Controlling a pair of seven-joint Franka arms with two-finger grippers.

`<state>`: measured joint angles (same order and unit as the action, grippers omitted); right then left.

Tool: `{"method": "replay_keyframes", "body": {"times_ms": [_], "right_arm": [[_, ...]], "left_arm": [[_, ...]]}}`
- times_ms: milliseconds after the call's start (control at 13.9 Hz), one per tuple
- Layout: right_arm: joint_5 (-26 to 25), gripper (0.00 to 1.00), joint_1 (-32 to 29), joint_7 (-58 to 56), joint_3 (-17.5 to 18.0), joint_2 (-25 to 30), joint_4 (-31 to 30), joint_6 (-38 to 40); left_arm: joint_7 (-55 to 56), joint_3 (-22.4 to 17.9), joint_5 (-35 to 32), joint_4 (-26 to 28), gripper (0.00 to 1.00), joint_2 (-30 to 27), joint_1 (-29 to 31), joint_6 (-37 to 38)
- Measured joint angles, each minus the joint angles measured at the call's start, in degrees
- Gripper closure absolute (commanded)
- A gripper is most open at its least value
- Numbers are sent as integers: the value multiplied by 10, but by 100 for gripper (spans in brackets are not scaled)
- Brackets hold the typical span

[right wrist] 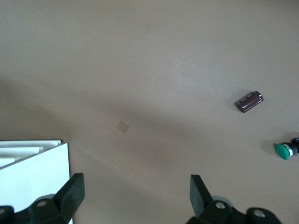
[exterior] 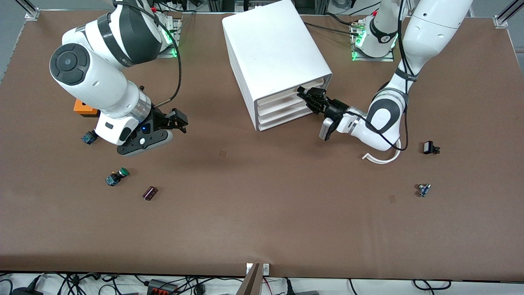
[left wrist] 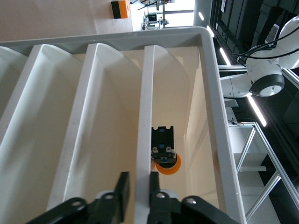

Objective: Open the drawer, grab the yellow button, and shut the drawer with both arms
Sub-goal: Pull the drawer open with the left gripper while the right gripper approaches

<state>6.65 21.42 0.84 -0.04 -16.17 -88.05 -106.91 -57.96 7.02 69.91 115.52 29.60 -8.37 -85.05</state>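
My left pincer (exterior: 305,95) is at the open face of the white cabinet (exterior: 274,53), clamped narrow on the front lip of the top drawer (left wrist: 145,121), one finger on each side of that thin white wall. The drawer front is still about level with the three below it, so I judge the opening has yet to start.

The pull is what counts. The drawer's long axis runs back into the cabinet, straight away from my pincer, so the move should be a straight draw back along that line, out mostly nearer the front camera and a little toward the left arm's end of the worktop, since the cabinet sits turned on the worktop. Pulling off that line could jam the drawer or drag the whole cabinet.

The button (left wrist: 165,161) lies inside this drawer, just past the lip I hold, dark body toward me and orange cap pointing deeper in. My left arm is much the closer one to it.

My right pincer (exterior: 174,123) waits with jaws wide over bare worktop (exterior: 262,213) toward the right arm's end, well apart from the cabinet. A green-capped button (exterior: 117,176) and a small dark brown part (exterior: 150,193) lie nearer the front camera there.

The worktop is flat, brown and mostly open around the cabinet's face.
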Motion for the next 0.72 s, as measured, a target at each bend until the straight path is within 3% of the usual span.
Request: {"method": "replay_keyframes", "body": {"times_ms": [359,717], "right_arm": [[0,0,16,0,1,-2,17,-3],[0,0,32,0,1,-23,51,-5]], "left_arm": [[-5,-2,-3,-4,96,-1,10,-3],[-2,-7,-26,-67,96,28,51,-6]]}}
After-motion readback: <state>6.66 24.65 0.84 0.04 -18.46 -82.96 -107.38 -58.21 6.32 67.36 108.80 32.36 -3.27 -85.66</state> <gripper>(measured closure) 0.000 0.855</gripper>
